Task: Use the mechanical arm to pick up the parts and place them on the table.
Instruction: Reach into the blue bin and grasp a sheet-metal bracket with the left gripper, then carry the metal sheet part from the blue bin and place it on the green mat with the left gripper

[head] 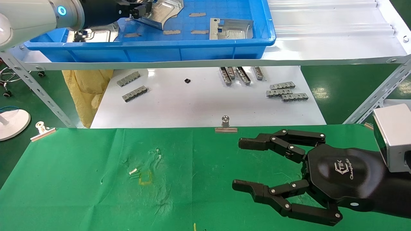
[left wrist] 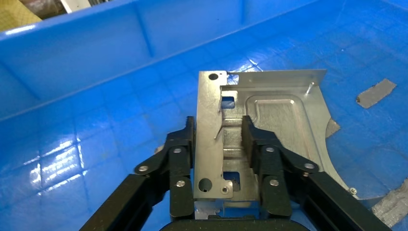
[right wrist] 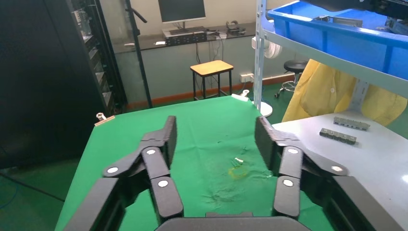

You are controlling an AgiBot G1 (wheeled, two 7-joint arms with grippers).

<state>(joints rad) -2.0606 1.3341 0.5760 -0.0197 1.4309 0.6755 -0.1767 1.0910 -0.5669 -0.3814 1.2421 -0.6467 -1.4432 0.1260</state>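
My left gripper reaches into the blue tray on the upper shelf. Its black fingers are closing around the upright flange of a silver sheet-metal part, which sits on the tray floor. A second part lies flat at the tray's right, and a third shows partly under the left arm. My right gripper hovers open over the right side of the green-cloth table, holding nothing.
Small grey tape pieces lie in the tray. Below the shelf, a white board carries grey toothed strips. Binder clips grip the cloth's far edge. A yellow mark sits mid-cloth. Slanted shelf struts stand at both sides.
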